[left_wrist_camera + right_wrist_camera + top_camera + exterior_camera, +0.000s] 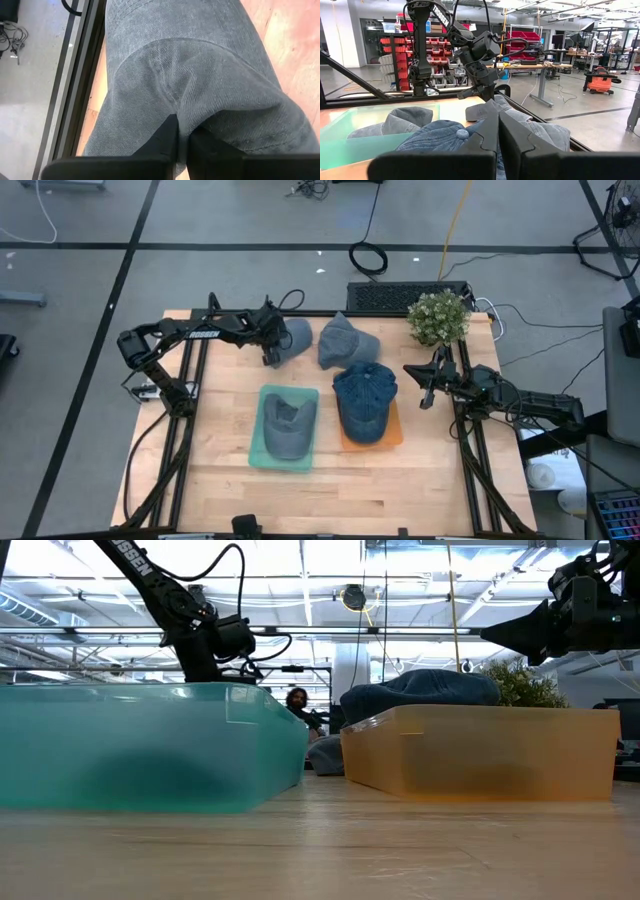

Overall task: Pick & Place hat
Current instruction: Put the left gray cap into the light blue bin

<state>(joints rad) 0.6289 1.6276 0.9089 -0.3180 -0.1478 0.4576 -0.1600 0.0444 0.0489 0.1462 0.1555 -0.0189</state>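
Four caps are on the table. My left gripper (273,346) is shut on a grey denim cap (296,337) near the table's far edge. A second grey cap (346,341) lies just to its right. A third grey cap (288,426) lies in the teal bin (256,448). A blue cap (365,400) sits crown up in the orange bin (394,436). My right gripper (428,387) hangs shut and empty in the air to the right of the orange bin, fingers pointing toward the table's left. My left gripper pinches a raised fold of the grey cap's crown cloth (183,126) between its two fingers (165,142). It comes from the table's left, slanting down. The bins hide the cap in the low view, so whether it is lifted off the table cannot be told.
A potted plant (438,317) stands at the far right corner, just behind my right arm. A black slatted box (405,295) sits at the far edge. The strip of the wooden table (330,495) nearer than the bins is bare wood. A person (297,700) shows in the room beyond.
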